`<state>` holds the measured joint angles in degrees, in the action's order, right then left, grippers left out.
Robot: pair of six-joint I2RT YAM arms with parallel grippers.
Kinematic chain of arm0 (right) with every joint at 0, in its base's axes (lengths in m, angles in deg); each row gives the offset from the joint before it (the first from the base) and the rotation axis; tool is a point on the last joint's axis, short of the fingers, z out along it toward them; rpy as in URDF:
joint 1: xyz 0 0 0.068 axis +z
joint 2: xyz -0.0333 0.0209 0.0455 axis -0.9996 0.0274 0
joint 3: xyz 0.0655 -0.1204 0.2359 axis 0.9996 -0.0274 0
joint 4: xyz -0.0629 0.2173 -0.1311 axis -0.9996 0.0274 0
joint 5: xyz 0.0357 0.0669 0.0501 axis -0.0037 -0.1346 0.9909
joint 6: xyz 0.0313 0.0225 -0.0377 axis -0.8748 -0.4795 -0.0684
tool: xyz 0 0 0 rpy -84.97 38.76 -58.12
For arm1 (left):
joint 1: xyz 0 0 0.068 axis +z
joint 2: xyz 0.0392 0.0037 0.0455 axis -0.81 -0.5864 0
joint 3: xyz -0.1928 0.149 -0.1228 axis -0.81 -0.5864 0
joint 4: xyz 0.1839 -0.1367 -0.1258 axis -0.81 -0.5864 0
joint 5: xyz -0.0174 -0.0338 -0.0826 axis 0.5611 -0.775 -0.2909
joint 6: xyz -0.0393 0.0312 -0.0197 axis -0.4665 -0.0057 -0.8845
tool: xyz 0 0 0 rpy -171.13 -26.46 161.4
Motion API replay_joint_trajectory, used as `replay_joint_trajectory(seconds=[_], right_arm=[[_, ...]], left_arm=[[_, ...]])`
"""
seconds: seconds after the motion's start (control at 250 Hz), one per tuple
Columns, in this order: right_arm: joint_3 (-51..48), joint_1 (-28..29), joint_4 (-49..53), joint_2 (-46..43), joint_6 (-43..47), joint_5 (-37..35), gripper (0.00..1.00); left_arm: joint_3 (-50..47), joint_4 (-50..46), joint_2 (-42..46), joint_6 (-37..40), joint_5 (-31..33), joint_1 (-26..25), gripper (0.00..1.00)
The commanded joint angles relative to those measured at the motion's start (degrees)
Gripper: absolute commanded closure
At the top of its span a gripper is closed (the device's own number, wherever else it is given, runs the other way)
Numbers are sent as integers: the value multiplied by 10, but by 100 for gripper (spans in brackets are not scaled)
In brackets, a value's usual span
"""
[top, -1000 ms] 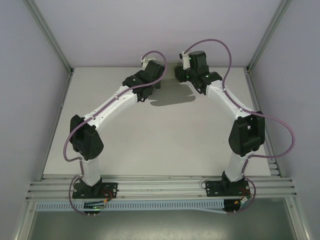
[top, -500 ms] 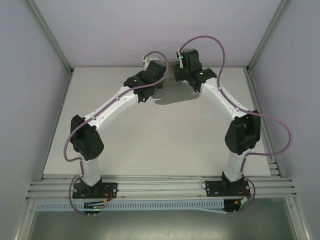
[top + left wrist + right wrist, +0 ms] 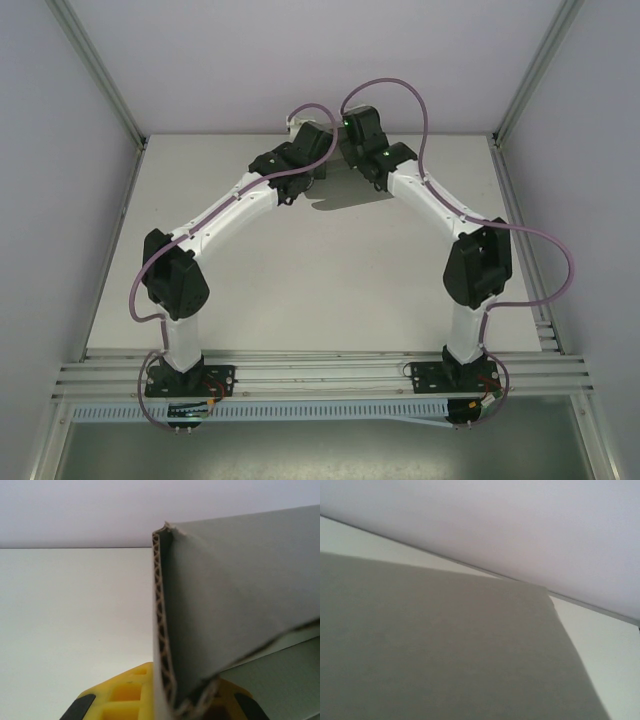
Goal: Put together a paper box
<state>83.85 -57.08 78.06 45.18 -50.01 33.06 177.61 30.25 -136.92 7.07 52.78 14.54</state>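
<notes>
The paper box point(image 3: 240, 595) is grey corrugated card. One panel stands edge-on between my left gripper's point(image 3: 186, 702) yellow fingers point(image 3: 120, 700), which are shut on it, and the rest slopes away to the right. In the right wrist view a broad grey face of the paper box point(image 3: 445, 645) lies right up against the camera and hides the right gripper's fingers. That gripper is shut, and whether it pinches the card is hidden. From above, the left wrist point(image 3: 292, 155) and right wrist point(image 3: 365, 135) meet at the far middle of the table and cover the card.
The white table point(image 3: 300, 280) stretches forward from the wrists toward the arm bases. The back wall point(image 3: 320, 60) rises just behind the grippers. Metal frame posts point(image 3: 100, 75) run along both sides.
The right arm has turned its wrist beside the left one, and its gripper has closed. The grey sheet and its shadow between the arms have shrunk. The left arm has held still.
</notes>
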Motion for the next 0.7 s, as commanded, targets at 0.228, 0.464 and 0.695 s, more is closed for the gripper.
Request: replay_joint_trajectory(seconds=[0.228, 0.464, 0.695], right_arm=[[-1, -58, 27, 5, -327, -156, 100], [23, -64, 20, 21, -313, -81, 100], [-7, -27, -21, 27, 50, -106, 100]], left_arm=[[59, -37, 13, -1, 43, 12, 100], [49, -36, 21, -5, 40, 12, 100], [52, -36, 30, 8, 55, 13, 100]])
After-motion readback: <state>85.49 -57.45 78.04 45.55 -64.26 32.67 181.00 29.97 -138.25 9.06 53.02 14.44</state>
